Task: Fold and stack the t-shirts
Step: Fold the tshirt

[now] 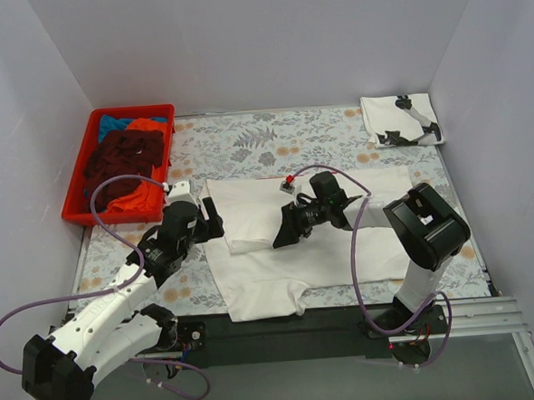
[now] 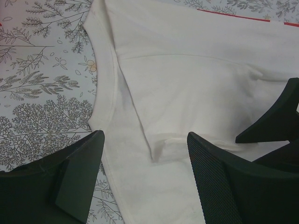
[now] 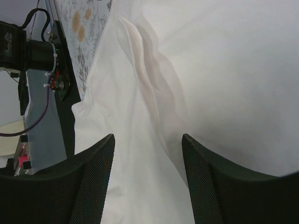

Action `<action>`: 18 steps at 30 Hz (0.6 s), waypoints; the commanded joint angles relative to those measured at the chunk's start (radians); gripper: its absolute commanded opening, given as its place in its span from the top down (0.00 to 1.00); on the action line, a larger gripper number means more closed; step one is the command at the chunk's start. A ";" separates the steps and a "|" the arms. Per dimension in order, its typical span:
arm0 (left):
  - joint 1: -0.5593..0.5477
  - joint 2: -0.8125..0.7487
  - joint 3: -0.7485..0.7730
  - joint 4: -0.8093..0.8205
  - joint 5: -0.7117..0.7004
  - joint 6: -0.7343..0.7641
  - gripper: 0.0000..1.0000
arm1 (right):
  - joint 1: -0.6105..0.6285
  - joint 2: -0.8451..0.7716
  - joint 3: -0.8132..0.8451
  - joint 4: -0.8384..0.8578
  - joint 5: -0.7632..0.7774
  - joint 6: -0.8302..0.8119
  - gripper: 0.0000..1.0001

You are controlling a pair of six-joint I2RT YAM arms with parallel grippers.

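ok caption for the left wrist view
Open left gripper above the folded edge of a white t-shirt on the floral tablecloth

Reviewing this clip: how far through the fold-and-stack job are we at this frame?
Done: one white tee with black print lies folded at the far right corner. In hand: a plain white tee is spread mid-table, partly folded, with the left gripper and right gripper open over it. Left: maroon, orange and blue tees piled in the red crate.
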 commanded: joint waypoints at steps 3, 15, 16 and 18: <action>-0.004 0.008 -0.007 0.021 0.002 0.007 0.29 | 0.007 -0.060 -0.037 0.021 -0.039 -0.036 0.34; -0.004 0.036 -0.005 0.021 0.013 0.001 0.29 | 0.010 -0.064 -0.082 0.021 -0.040 -0.053 0.36; -0.004 0.037 -0.007 0.021 0.015 0.000 0.29 | 0.009 -0.075 -0.082 0.019 -0.040 -0.051 0.36; -0.004 0.043 -0.005 0.019 0.009 -0.008 0.29 | 0.007 -0.098 -0.073 0.013 -0.020 -0.048 0.36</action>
